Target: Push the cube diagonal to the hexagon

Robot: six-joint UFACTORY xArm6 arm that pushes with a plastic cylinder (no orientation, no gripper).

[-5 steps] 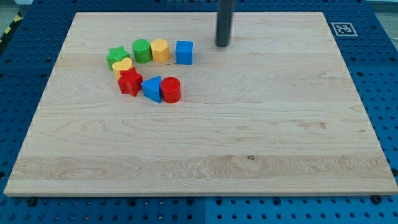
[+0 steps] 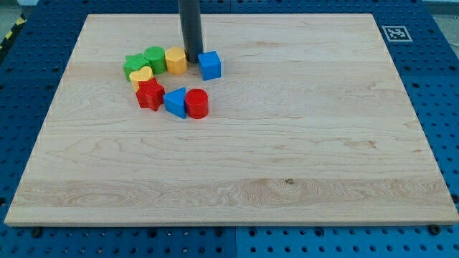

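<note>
you'll see my tip planted between the yellow hexagon and the blue cube, close against both near the view's top left of the wooden surface. the cube sits just right of the tip, turned a little. left of the hexagon come the green cylinder, what looks like a green star and a yellow heart. below lie the red star, blue triangle and red cylinder. there are no jaws on this rod.
</note>
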